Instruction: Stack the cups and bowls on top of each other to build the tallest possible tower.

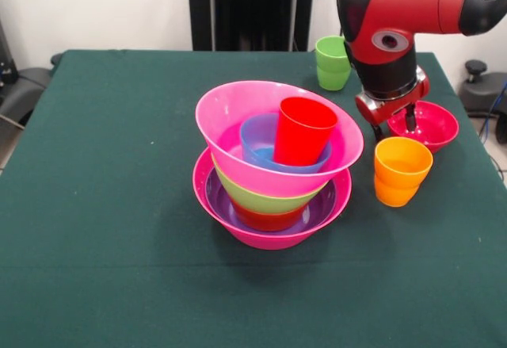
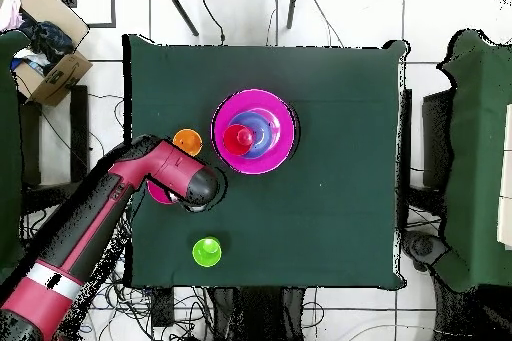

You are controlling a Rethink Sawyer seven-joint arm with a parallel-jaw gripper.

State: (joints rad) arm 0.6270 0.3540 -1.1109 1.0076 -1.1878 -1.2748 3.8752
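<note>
your gripper (image 1: 394, 122), grip state unclear, hangs at right over the crimson bowl (image 1: 428, 124). the tower (image 1: 273, 166) at centre leans; a nudge could topple its tilted pink bowl (image 1: 230, 118).

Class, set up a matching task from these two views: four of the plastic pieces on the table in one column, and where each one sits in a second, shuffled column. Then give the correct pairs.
Things
1. red cup
2. orange cup
3. green cup
4. crimson bowl

Places
A. alone on the cloth by the table's far edge in the front view
B. under the gripper
C. inside the blue bowl on top of the tower
D. on the cloth between the tower and the crimson bowl

Pairs: 1-C, 2-D, 3-A, 4-B
</note>
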